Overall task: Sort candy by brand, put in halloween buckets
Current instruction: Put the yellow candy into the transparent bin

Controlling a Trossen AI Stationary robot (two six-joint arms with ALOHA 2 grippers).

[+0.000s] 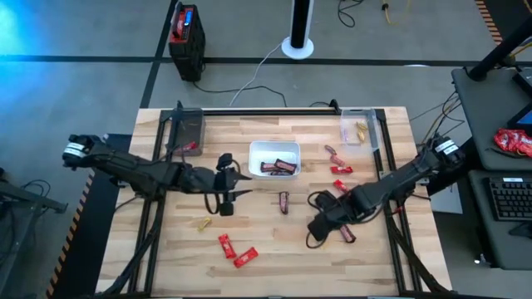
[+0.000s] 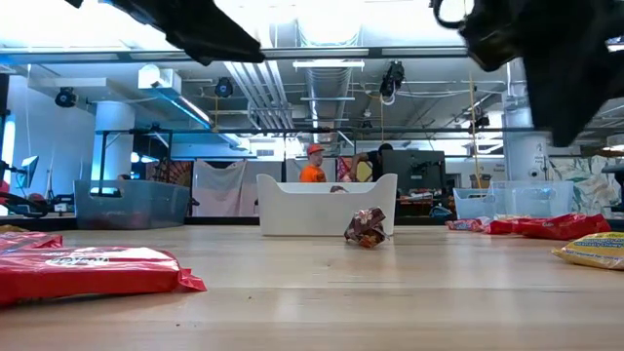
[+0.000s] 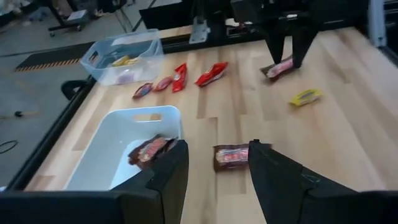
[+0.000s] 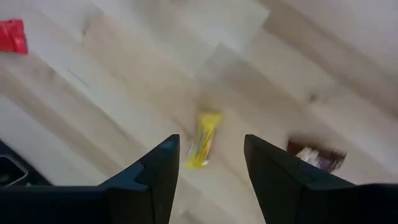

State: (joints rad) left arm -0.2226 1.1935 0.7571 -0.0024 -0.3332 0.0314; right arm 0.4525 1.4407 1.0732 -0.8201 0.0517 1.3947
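Observation:
A white tray (image 1: 274, 147) in mid-table holds dark brown bars (image 1: 278, 167). The clear tub at the far left (image 1: 184, 129) holds a red sweet, and the one at the far right (image 1: 359, 126) holds yellow pieces. My left gripper (image 1: 241, 184) (image 3: 214, 162) is open above the table, with a dark brown bar (image 3: 231, 155) (image 1: 284, 202) lying ahead between its fingers. My right gripper (image 1: 318, 224) (image 4: 208, 155) is open and raised over a yellow piece (image 4: 202, 140). Another brown bar (image 4: 314, 155) (image 1: 345, 235) lies beside that piece.
Loose red sweets lie right of the tray (image 1: 339, 169) and near the near edge (image 1: 235, 252). A yellow piece (image 1: 204, 223) lies below the left arm. Beyond the far edge stand a red-and-black box (image 1: 187, 37), a white pole base (image 1: 298, 46) and cables. People stand in the room behind (image 2: 314, 166).

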